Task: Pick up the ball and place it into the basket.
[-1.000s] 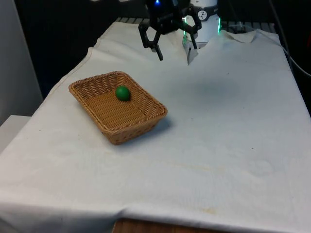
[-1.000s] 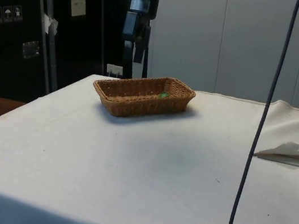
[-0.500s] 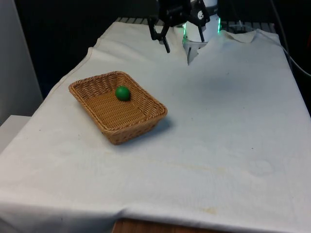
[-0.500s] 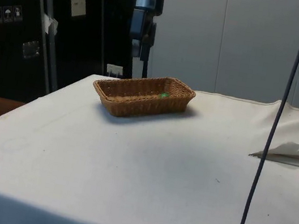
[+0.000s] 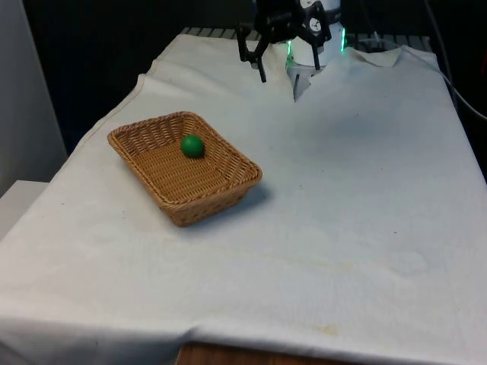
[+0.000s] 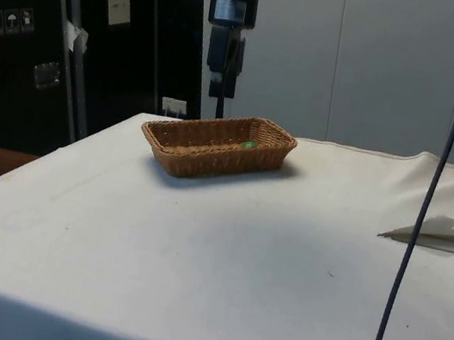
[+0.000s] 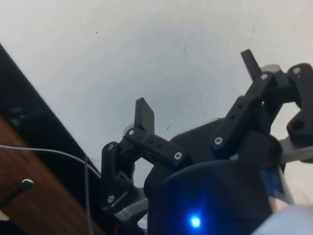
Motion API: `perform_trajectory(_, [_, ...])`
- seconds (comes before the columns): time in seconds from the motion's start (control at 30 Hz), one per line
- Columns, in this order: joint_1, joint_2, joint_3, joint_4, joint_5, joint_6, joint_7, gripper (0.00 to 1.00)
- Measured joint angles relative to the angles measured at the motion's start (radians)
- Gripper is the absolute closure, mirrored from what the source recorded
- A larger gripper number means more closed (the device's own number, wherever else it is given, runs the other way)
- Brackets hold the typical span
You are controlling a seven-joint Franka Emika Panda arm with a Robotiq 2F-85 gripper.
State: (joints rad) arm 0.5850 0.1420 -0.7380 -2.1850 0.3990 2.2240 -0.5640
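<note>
While the green ball [image 5: 192,146] sits inside the wicker basket [image 5: 228,179] toward its far end, the end effector [image 5: 288,62] hangs wide open and empty above the worktop [image 5: 365,190], well apart from the basket.

The tabletop [image 5: 358,190] is covered by a white cloth [image 5: 365,251] that hangs over the near edge, where a strip of brown wood shows beneath. A woven basket [image 5: 156,131] sits directly on the cloth toward the front view's left, turned at an angle. At the far end the cloth [image 6: 448,226] is rumpled into raised folds.
</note>
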Motion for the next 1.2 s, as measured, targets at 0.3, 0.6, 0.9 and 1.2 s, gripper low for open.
perform_trajectory(0.3, [-0.003, -0.008, 0.016, -0.019, -0.056, 0.050, 0.037, 0.00])
perform_trajectory(0.6, [-0.006, -0.008, 0.024, -0.024, -0.103, 0.086, 0.077, 0.00])
perform_trajectory(0.9, [-0.007, -0.008, 0.025, -0.016, -0.136, 0.095, 0.134, 0.00])
perform_trajectory(1.2, [-0.009, -0.007, 0.026, -0.015, -0.140, 0.095, 0.199, 0.00])
